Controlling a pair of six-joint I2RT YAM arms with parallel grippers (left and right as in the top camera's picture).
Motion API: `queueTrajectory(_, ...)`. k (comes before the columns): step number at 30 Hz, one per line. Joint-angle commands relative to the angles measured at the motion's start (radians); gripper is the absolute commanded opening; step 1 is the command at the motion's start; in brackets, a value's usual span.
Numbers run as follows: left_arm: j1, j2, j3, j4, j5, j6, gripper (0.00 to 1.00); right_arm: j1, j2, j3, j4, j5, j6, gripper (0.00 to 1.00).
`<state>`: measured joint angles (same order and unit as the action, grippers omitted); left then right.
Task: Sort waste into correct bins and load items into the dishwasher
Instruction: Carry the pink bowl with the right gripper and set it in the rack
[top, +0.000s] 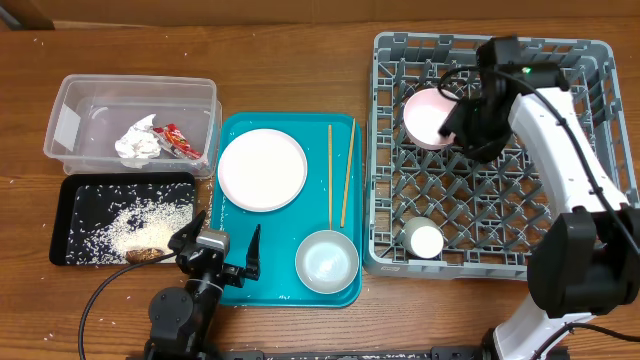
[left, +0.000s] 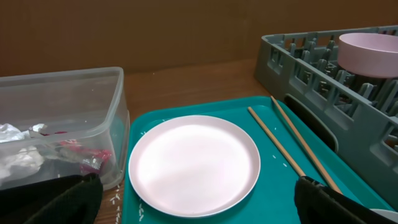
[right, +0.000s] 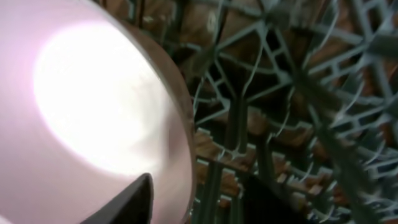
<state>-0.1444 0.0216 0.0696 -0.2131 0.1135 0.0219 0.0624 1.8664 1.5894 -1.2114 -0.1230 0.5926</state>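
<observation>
Lying parallel, chopsticks (top: 329, 175) run near-to-far; left tool (top: 228, 222) wide, right tool (top: 452, 122) unclear.

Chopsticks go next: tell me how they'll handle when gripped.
The two chopsticks look thin, stiff and light, so probably awkward to pinch off the flat teal tray. Lying side by side but apart, they likely need separate grasps and may roll.

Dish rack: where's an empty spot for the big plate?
The middle of the dish rack is bare, between the pink bowl and the small white cup. The strip right of the cup is free too. It is crowded at the bowl, where the right arm reaches in.
</observation>
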Motion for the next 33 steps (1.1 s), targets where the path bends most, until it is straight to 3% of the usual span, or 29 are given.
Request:
queueTrajectory(1, -0.006, -0.009, -0.004, 0.0, 0.01, -0.006, 1.0, 0.002, -0.006, -0.038, 0.009, -0.005, 0.041, 0.11)
queueTrajectory(2, -0.006, -0.009, -0.004, 0.0, 0.01, -0.006, 1.0, 0.001, -0.008, -0.035, 0.004, 0.019, 0.04, 0.04)
queueTrajectory(7, -0.006, -0.009, -0.004, 0.0, 0.01, -0.006, 1.0, -0.013, -0.053, 0.028, -0.058, 0.163, 0.045, 0.04)
queueTrajectory(15, -0.006, -0.009, -0.004, 0.0, 0.01, -0.006, 1.0, 0.037, -0.272, 0.095, -0.128, 0.609, 0.096, 0.04)
queueTrajectory(18, -0.006, -0.009, -0.004, 0.0, 0.01, -0.006, 1.0, 0.048, -0.315, 0.095, -0.119, 0.625, 0.095, 0.04)
queueTrajectory(21, -0.006, -0.009, -0.004, 0.0, 0.01, -0.006, 1.0, 0.048, -0.31, 0.09, -0.084, 0.468, 0.028, 0.06)
queueTrajectory(22, -0.006, -0.009, -0.004, 0.0, 0.01, -0.006, 1.0, 0.048, -0.306, 0.086, -0.068, 0.401, -0.004, 0.14)
queueTrajectory(25, -0.006, -0.009, -0.004, 0.0, 0.01, -0.006, 1.0, 0.048, -0.288, 0.053, -0.01, 0.194, -0.047, 0.62)
queueTrajectory(26, -0.006, -0.009, -0.004, 0.0, 0.01, -0.006, 1.0, 0.048, -0.278, 0.039, 0.008, 0.153, -0.047, 0.7)
queueTrajectory(28, -0.006, -0.009, -0.004, 0.0, 0.01, -0.006, 1.0, 0.048, -0.254, 0.017, 0.034, 0.117, -0.042, 0.78)
queueTrajectory(33, -0.006, -0.009, -0.004, 0.0, 0.01, -0.006, 1.0, 0.048, -0.156, -0.027, 0.079, 0.054, -0.005, 0.78)
